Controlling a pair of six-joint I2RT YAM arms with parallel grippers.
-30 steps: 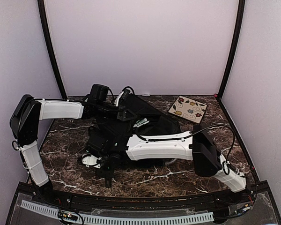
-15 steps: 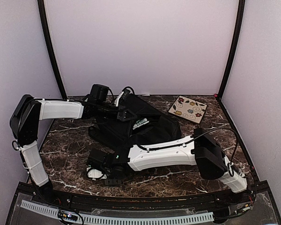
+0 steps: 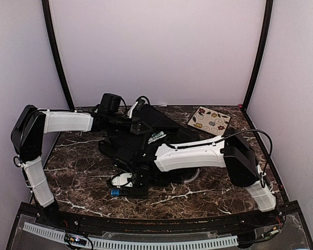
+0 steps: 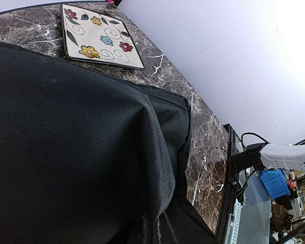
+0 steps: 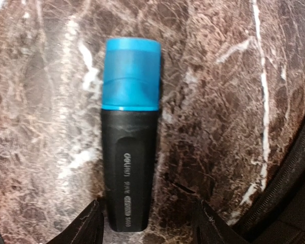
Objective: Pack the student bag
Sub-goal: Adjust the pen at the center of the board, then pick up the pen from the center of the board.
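While my right gripper [image 5: 147, 223] hangs spread just over the table [image 3: 73, 156], its tips flank the black end of a blue-capped highlighter [image 5: 129, 152]. Noted: student bag [image 3: 175, 138] lies mid-table, just behind that gripper. Left gripper [image 3: 138, 127] pinches the bag's far edge, fabric bunched.

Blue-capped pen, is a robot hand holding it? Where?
No. The pen lies loose on the table; the right gripper, open, straddles its black end without squeezing it.
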